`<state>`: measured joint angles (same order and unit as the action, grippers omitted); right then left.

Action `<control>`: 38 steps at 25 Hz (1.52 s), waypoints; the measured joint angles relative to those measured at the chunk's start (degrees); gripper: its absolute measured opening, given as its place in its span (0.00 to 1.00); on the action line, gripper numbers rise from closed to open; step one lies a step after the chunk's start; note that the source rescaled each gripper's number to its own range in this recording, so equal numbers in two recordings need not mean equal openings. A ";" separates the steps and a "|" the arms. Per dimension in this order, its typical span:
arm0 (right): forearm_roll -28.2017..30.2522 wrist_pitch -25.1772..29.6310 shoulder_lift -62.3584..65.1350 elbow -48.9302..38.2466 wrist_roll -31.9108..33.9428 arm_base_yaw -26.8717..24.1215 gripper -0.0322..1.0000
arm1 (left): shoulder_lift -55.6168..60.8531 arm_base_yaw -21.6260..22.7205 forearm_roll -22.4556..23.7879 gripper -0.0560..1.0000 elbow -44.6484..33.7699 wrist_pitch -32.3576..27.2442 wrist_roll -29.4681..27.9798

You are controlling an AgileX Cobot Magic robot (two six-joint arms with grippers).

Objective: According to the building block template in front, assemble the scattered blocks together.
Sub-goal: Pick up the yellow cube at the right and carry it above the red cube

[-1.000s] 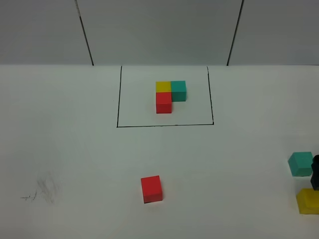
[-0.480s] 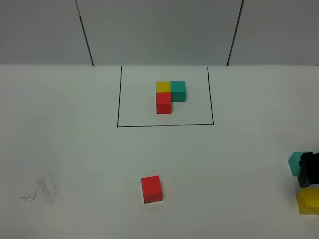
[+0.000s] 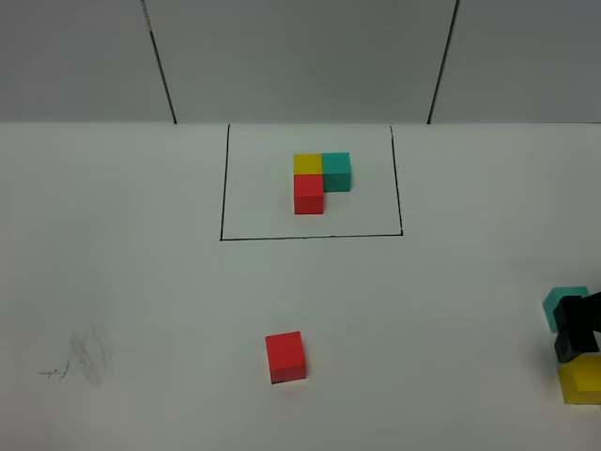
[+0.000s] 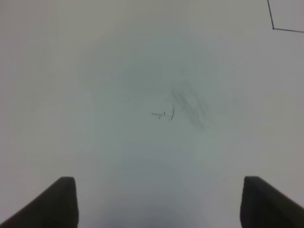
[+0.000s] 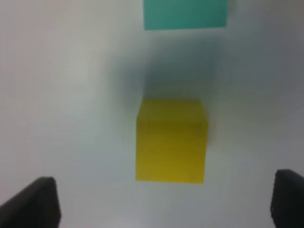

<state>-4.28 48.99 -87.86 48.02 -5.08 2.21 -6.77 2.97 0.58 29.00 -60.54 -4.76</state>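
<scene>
The building block template (image 3: 319, 180) is a joined yellow, teal and red trio inside a black outline (image 3: 223, 188) at the far middle of the table. A loose red cube (image 3: 285, 356) lies alone near the front centre. A loose teal cube (image 3: 561, 303) and a loose yellow cube (image 3: 582, 381) lie at the right edge. My right gripper (image 3: 575, 336) hovers between them and partly hides the teal one. In the right wrist view it (image 5: 161, 209) is open, with the yellow cube (image 5: 171, 140) between its fingers and the teal cube (image 5: 185, 13) beyond. My left gripper (image 4: 166, 204) is open and empty over bare table.
A grey scuff mark (image 3: 84, 359) is on the table at the front left, and it also shows in the left wrist view (image 4: 185, 108). A corner of the black outline (image 4: 273, 26) shows there too. A grey panelled wall (image 3: 300, 56) stands behind the table.
My right gripper has come further into the exterior view, moving left and toward the front, and now covers part of the teal cube just above the yellow cube. The cubes have not moved.
</scene>
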 joint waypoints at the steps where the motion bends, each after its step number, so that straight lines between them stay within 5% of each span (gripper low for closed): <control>1: 0.00 -0.29 -0.13 -0.42 0.15 0.00 0.96 | 0.00 0.00 0.00 1.00 0.00 0.00 0.00; 38: -0.16 -7.80 -11.92 -1.31 0.41 0.00 0.93 | 0.00 0.00 0.00 1.00 0.00 0.00 0.00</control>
<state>-4.44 41.19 -99.79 46.71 -4.67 2.21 -6.77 2.97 0.58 29.00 -60.54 -4.76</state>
